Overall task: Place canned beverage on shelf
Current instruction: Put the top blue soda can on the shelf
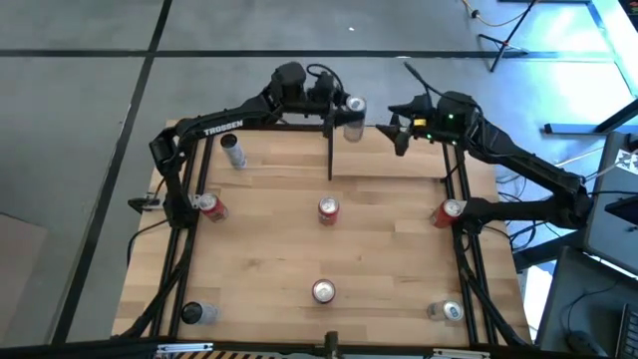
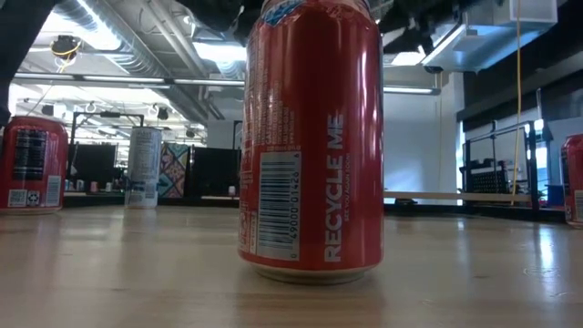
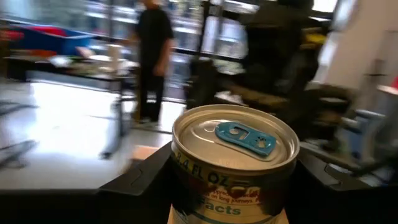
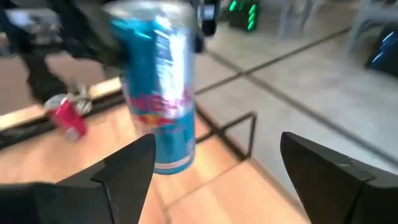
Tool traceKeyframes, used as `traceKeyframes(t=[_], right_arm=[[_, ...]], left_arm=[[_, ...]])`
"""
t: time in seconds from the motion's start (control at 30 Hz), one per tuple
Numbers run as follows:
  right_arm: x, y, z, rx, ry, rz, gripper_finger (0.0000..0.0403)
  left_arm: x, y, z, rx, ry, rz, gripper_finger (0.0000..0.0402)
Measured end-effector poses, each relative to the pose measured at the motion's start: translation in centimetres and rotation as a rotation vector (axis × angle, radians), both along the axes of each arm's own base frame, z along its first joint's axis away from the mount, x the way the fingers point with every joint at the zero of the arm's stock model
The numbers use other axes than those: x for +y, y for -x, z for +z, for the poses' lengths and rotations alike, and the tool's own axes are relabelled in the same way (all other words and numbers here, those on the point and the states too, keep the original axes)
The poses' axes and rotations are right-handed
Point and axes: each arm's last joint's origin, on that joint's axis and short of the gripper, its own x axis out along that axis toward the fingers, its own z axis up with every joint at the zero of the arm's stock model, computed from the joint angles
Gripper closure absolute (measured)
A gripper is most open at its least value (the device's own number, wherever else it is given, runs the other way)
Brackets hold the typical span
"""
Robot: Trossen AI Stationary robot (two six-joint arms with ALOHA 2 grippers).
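A blue-and-silver beverage can (image 1: pixel 354 115) stands upright in the air at the table's far edge, with my left gripper (image 1: pixel 344 110) shut on it. It is at the far left corner of the shelf (image 1: pixel 389 160), a light-wood board edged by thin black posts (image 1: pixel 329 150). In the right wrist view the can (image 4: pixel 158 93) has its bottom well above the light wood, not touching it. Just to the can's right, my right gripper (image 1: pixel 399 133) is open with nothing between its fingers (image 4: pixel 130 168). My left gripper pinches the can's side wall (image 3: pixel 186 177) just under the top rim, one finger (image 3: pixel 137 180) on each side. The fingers come in level from the table's far left. The can sits upright in the hold, its pull-tab top (image 3: pixel 235 138) up.
Red cans (image 1: pixel 209 207) (image 1: pixel 328 208) (image 1: pixel 449 211) (image 1: pixel 323 291) and silver cans (image 1: pixel 232 152) (image 1: pixel 199 313) (image 1: pixel 451 312) stand about the tabletop. One red can (image 2: pixel 310 137) fills the low view. A person (image 3: pixel 152 56) stands in the room beyond the table.
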Motion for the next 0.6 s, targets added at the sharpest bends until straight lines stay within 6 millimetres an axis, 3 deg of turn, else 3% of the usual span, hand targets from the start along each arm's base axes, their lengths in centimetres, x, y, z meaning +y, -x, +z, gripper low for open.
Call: traceKeyframes(t=[0.27, 0.43, 0.6], right_arm=[[0.4, -1.4, 0.1, -0.057, 0.009, 0.243, 0.0072], [0.3, -2.4, 0.6, -0.128, 0.079, 0.272, 0.0072], [-0.3, -3.6, -0.3, -0.125, 0.022, 0.315, 0.0072]], left_arm=[[-0.7, -0.1, 0.5, -0.037, 0.000, -0.116, 0.0193], [-1.2, -0.2, 0.5, -0.037, 0.011, -0.176, 0.0193], [-1.8, -0.4, 0.7, -0.051, 0.033, -0.266, 0.0193]])
